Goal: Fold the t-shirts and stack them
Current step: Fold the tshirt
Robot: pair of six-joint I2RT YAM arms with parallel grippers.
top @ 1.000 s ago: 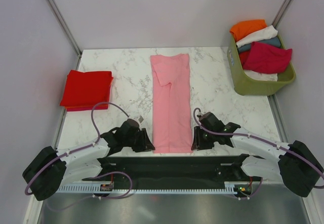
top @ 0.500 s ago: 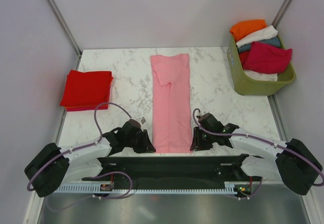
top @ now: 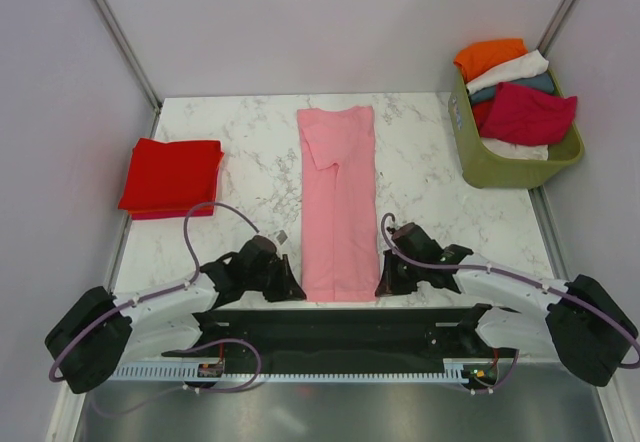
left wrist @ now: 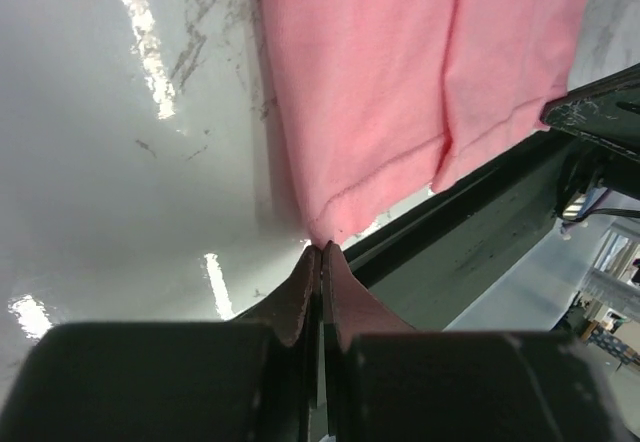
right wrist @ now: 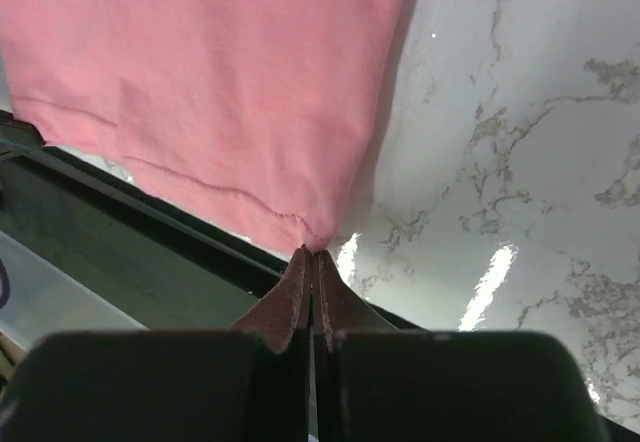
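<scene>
Two claws sat low at the table's near edge, each closed on a near corner of one shirt. The left gripper had its dark, tapered jaws pressed together, with the stitched near-left hem corner of the pale pink t-shirt pinched at the tips. The right gripper matched it, its jaws pressed flat against each other and nipping the near-right hem corner.

The pink shirt lay folded into a long, narrow strip down the middle of the table, running from the near edge toward the far one. Its cloth looked soft and matte, with faint wrinkles and a line of stitching along the hem. A lengthwise fold showed as a raised edge in the left wrist view. The near hem reached almost to the tabletop's near edge. Toward the far end a folded-in flap made a slanted crease.

The tabletop was glossy white marble with grey veins, and it mirrored the ceiling lights.

Well to the left, the bright red t-shirt lay folded in a neat, flat rectangle near the table's left edge.

At the far right corner stood an olive-green plastic basket, tilted. It was heaped with loosely bunched cloth: an orange shirt on top, then a white shirt, a teal shirt and a crimson shirt.
</scene>
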